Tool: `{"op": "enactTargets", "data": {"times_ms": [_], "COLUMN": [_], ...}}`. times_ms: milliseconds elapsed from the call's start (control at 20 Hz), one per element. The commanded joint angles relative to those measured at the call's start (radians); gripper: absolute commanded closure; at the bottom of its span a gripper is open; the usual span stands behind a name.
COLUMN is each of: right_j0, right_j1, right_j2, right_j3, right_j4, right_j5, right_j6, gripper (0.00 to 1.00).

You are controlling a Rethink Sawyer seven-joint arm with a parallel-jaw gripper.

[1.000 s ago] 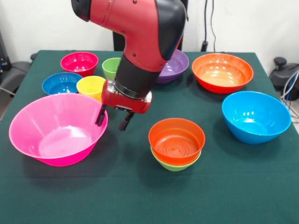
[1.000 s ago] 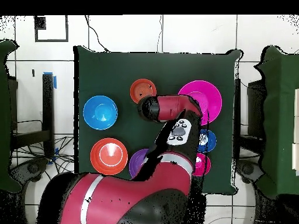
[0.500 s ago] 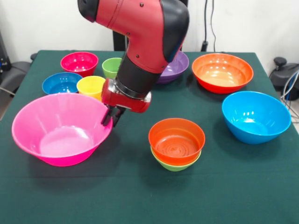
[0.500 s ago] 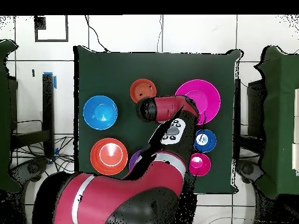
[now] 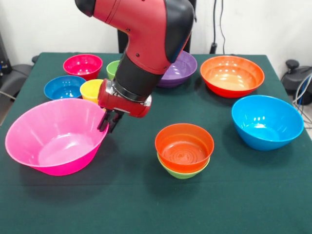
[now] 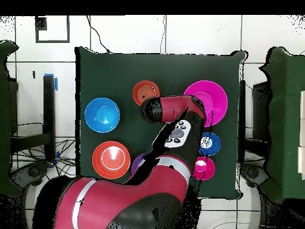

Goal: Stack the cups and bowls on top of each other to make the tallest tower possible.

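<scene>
**A:** Where is your gripper (image 5: 107, 124) right now?

**B:** At the pink bowl (image 5: 53, 136). You have the fingers pinched together on its rim, on the side that faces the middle of the table (image 5: 146, 204). The bowl looks tipped, with the gripped side higher than the far side, so I judge you are holding it and not just touching it.

**A:** And where does it have to go?

**B:** That is the point the next move turns on. The tower (image 5: 184, 148) so far is the orange-red bowl nested in the small green one. In the front view it sits to the right of your gripper and a little nearer the camera, with bare cloth between. The pink bowl hangs off the opposite side of the gripper, away from the tower. So when you carry it across, the gripper arrives first and the bowl trails behind it.

**A:** So I overshoot?

**B:** You would need to, I think: take the gripper past the tower's centre so the bowl's middle, not its rim, ends up over the orange-red bowl.

**A:** Anything in the way?

**B:** Nothing on that path. The yellow cup (image 5: 93, 89) stands just behind the gripper, and the blue bowl (image 5: 267, 122) is well off to the right.
</scene>
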Motion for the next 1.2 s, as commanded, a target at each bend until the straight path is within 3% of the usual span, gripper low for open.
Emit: {"op": "enactTargets", "data": {"times_ms": [50,450,1200], "right_j0": [0.021,0.014,0.100], "right_j1": [-0.003,-0.055,-0.119], "right_j2": [0.050,0.044,-0.038], "right_j3": [-0.058,-0.074,-0.163], "right_j4": [-0.093,-0.137,-0.145], "right_j5": [0.019,0.071,0.288], "right_j6": [-0.028,-0.065,-0.044], "gripper": [1.00,1.00,1.00]}}
